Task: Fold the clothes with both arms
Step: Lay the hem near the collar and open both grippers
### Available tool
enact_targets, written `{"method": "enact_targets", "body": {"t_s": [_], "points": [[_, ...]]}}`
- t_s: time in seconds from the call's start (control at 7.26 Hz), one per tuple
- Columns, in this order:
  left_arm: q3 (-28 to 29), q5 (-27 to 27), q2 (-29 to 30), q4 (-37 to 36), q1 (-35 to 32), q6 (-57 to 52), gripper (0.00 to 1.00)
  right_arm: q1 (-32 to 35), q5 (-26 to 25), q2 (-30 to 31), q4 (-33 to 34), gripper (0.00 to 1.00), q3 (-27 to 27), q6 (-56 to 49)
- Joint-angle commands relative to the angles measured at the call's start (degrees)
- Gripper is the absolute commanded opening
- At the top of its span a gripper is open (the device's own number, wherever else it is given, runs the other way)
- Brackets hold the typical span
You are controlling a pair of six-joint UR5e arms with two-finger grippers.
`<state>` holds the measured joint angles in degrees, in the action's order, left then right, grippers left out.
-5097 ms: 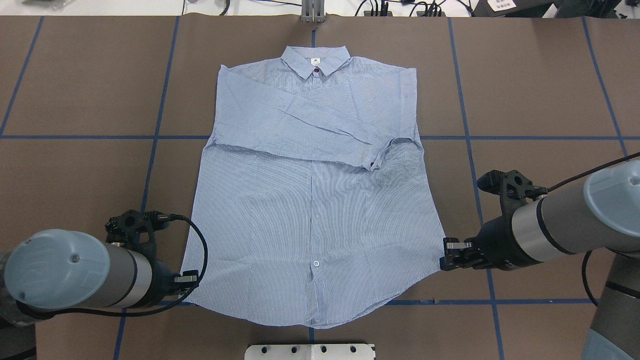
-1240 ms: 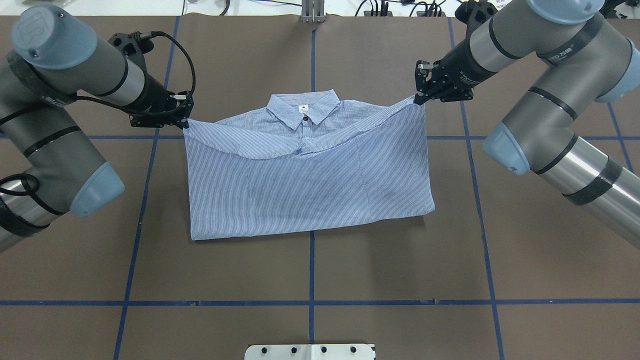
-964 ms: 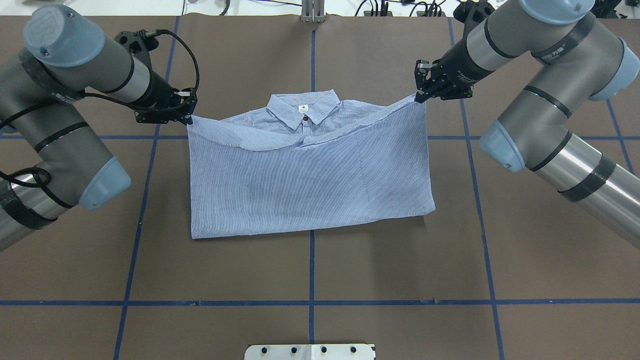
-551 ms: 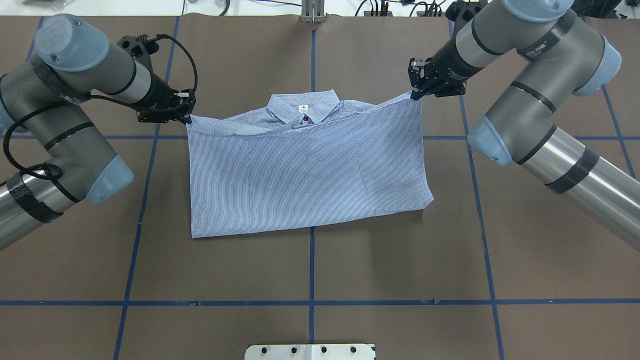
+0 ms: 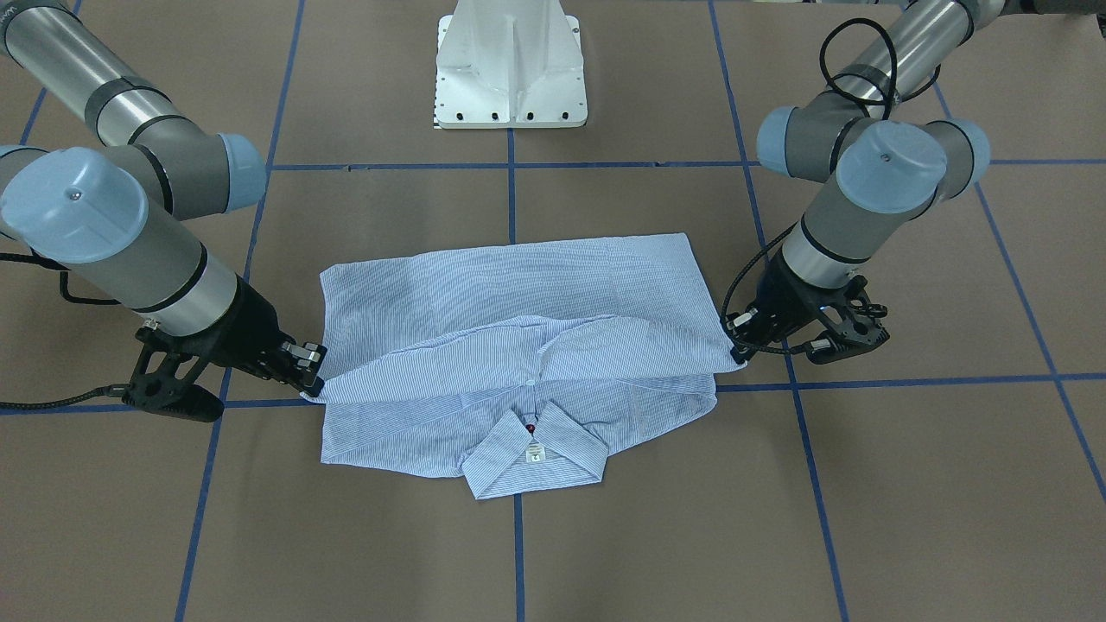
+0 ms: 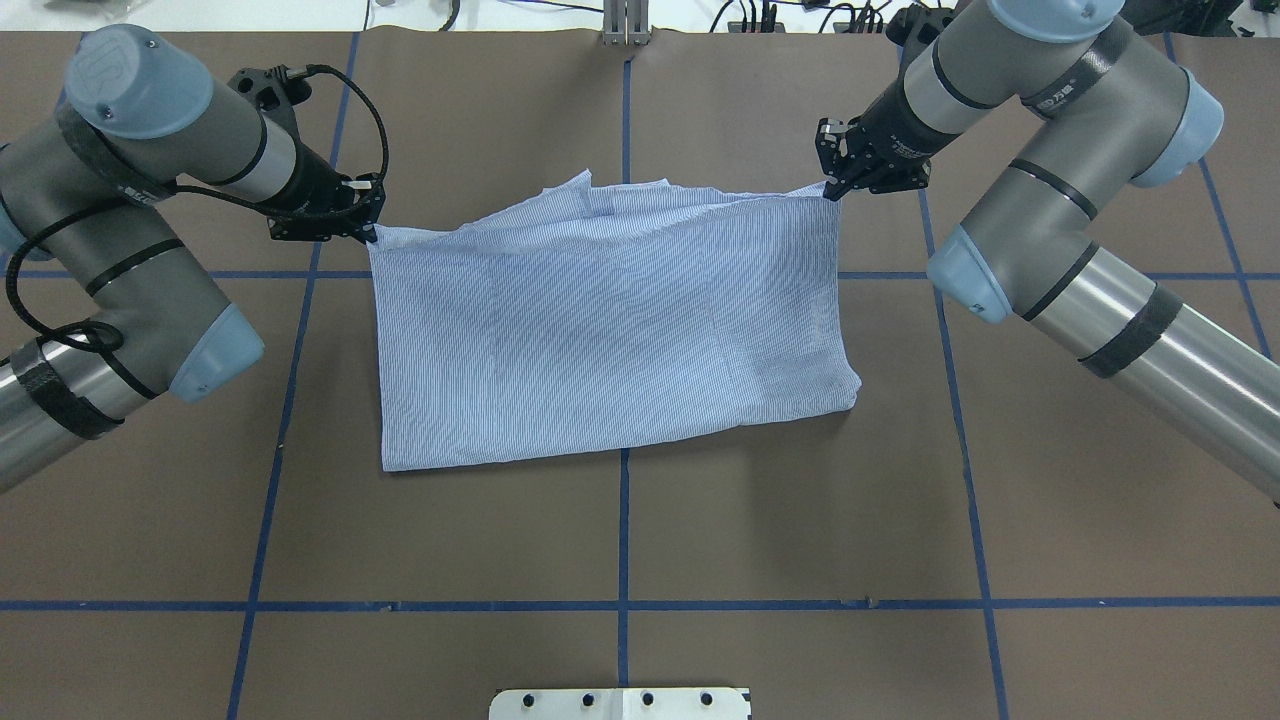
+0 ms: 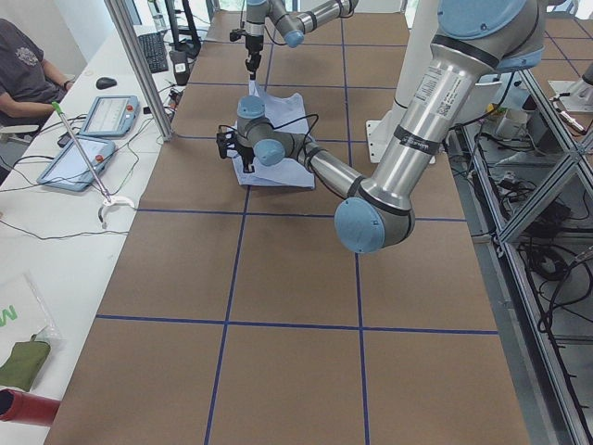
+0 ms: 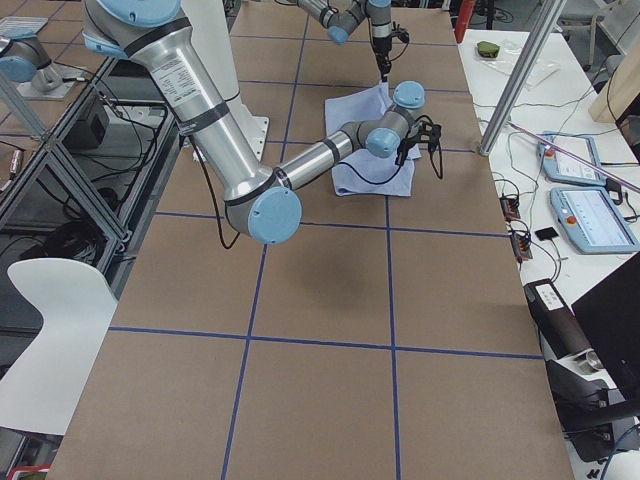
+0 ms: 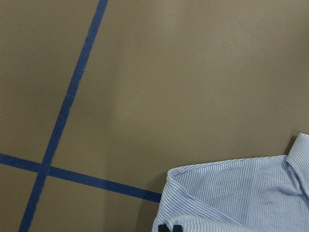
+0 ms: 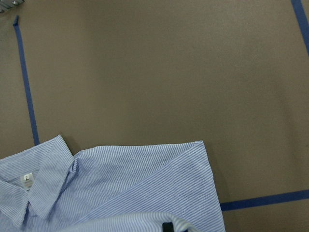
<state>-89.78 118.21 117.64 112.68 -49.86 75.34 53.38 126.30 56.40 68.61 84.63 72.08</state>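
The light-blue striped shirt (image 6: 610,330) lies folded in half on the brown table, its hem brought up over the shoulders. In the overhead view the hem hides the collar. In the front-facing view the collar (image 5: 531,449) and its white label still show below the hem edge. My left gripper (image 6: 372,234) is shut on the hem's left corner, and it is on the right in the front-facing view (image 5: 736,349). My right gripper (image 6: 828,192) (image 5: 313,385) is shut on the other corner. Both wrist views show striped cloth (image 9: 241,193) (image 10: 120,188) under the fingertips.
Blue tape lines (image 6: 622,520) grid the table. The white pedestal base (image 5: 511,65) stands at the robot's side. Beyond the far edge, a bench holds tablets (image 7: 107,116) and cables, a person (image 7: 23,65) sits there, and an aluminium post (image 7: 139,65) rises at the table's edge.
Both grippers have carried the hem from the near edge to the far side. In the last second they moved it further, and it now covers the collar from above.
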Motion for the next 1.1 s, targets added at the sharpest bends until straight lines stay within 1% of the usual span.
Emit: {"method": "enact_targets", "body": {"t_s": [0.0, 0.55, 0.69, 0.83, 0.96], "points": [[0.0, 0.0, 0.0, 0.0, -0.1, 0.1, 0.00, 0.1, 0.0, 0.2, -0.1, 0.00, -0.1, -0.6], [0.2, 0.0, 0.1, 0.1, 0.0, 0.1, 0.00, 0.1, 0.0, -0.2, -0.1, 0.00, -0.1, -0.6], [0.2, -0.1, 0.1, 0.0, 0.0, 0.0, 0.27, 0.1, -0.1, -0.2, 0.0, 0.38, -0.5, -0.6], [0.3, -0.3, 0.2, -0.2, 0.0, 0.0, 0.50, 0.1, -0.3, -0.2, -0.1, 0.97, -1.8, -0.6], [0.8, -0.6, 0.2, -0.2, 0.0, -0.1, 0.93, 0.1, -1.3, -0.2, -0.1, 1.00, -2.9, -0.8]]}}
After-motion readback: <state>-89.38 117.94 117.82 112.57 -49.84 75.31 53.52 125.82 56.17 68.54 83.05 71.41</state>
